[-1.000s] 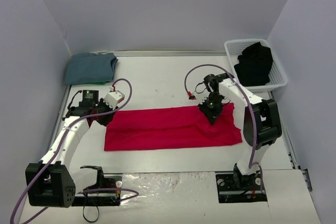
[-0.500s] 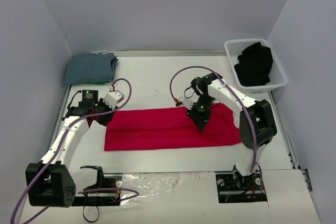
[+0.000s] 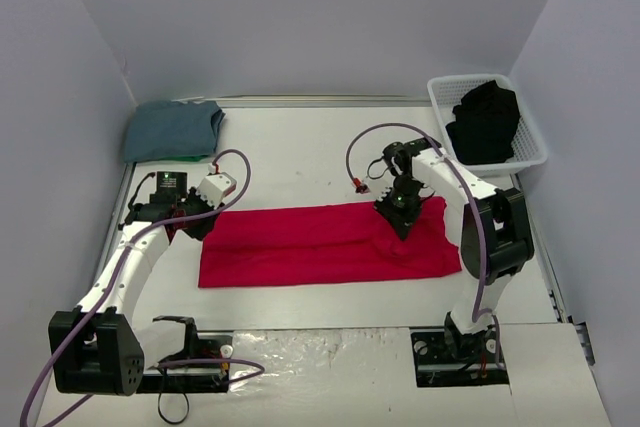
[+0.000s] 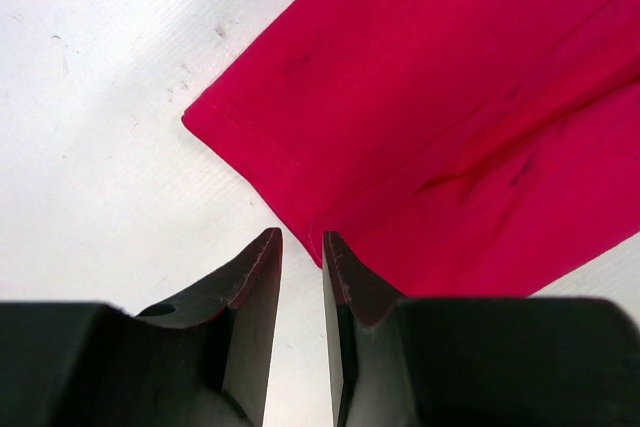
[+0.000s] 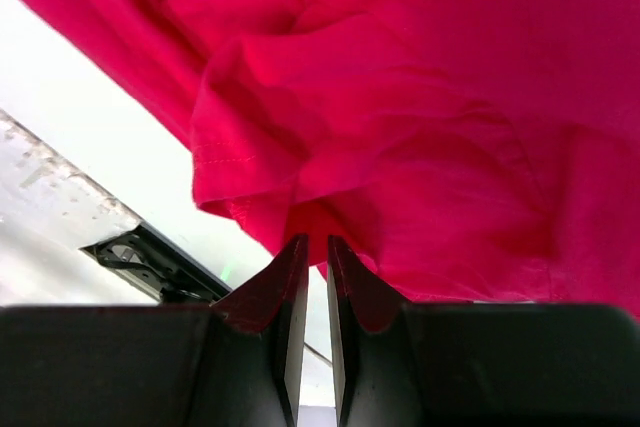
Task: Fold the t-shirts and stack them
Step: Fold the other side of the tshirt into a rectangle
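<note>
Top external view: the red t-shirt [image 3: 300,245] is seen laid out as a long band on the tabletop [image 3: 300,152], with one short end just beside the left claw [image 4: 302,235] and the other end running under and a little beyond the right claw [image 3: 400,225]. Within the last second the right claw was carried inward toward the middle of the band and then brought back almost to where it had stood. The outline of the cloth has been left much as it was, and only a small pucker is visible close beside that claw. No end has been laid over the rest, so the crosswise fold is judged not yet made, and the motion is read as an adjustment rather than a completed step. In the right wrist view the right claw is drawn nearly closed, and a bunched fold of red cloth lies below its empty tips. The left claw has not been moved. It is narrowly parted and empty, bare tabletop shows between its tips, and the hemmed corner lies just ahead of them, untouched. Beyond the left claw, at the far corner, the blue-grey t-shirt [image 3: 172,130] lies already folded. Beyond the right claw the black t-shirt [image 3: 485,119] is heaped in the basket [image 3: 440,95], so two shirts are judged still to be folded.
</note>
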Motion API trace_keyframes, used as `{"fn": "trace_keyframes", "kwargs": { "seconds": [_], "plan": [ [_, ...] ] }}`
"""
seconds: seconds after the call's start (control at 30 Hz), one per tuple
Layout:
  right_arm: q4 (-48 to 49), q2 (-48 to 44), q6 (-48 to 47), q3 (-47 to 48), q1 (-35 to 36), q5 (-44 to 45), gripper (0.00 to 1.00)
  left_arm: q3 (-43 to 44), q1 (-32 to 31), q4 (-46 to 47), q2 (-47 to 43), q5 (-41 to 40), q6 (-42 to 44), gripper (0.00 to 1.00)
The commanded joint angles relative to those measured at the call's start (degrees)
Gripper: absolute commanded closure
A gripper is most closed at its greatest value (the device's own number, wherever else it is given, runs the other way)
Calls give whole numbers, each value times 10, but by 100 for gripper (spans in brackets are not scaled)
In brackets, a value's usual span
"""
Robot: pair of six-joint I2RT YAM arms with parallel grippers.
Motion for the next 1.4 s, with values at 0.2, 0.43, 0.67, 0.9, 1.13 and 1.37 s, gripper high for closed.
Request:
{"fn": "trace_keyframes", "kwargs": {
  "seconds": [0.2, 0.43, 0.67, 0.9, 1.13, 1.37],
  "plan": [
    [13, 33, 44, -35, 42, 44, 90, 0, 5, 9, -7, 12, -5, 77],
    [25, 62, 72, -31, 107, 30, 91, -1, 5, 10, -12, 13, -5, 77],
    [19, 85, 42, -31, 172, -18, 89, -2, 5, 13, -12, 13, -5, 77],
    [18, 132, 38, -21, 226, -25, 90, -4, 5, 12, -12, 6, -7, 77],
    [-2, 120, 27, -8, 238, -58, 90, -3, 7, 11, -10, 5, -7, 77],
    [-70, 31, -26, 26, 226, -133, 87, -2, 7, 15, -9, 5, -9, 77]
  ]
}}
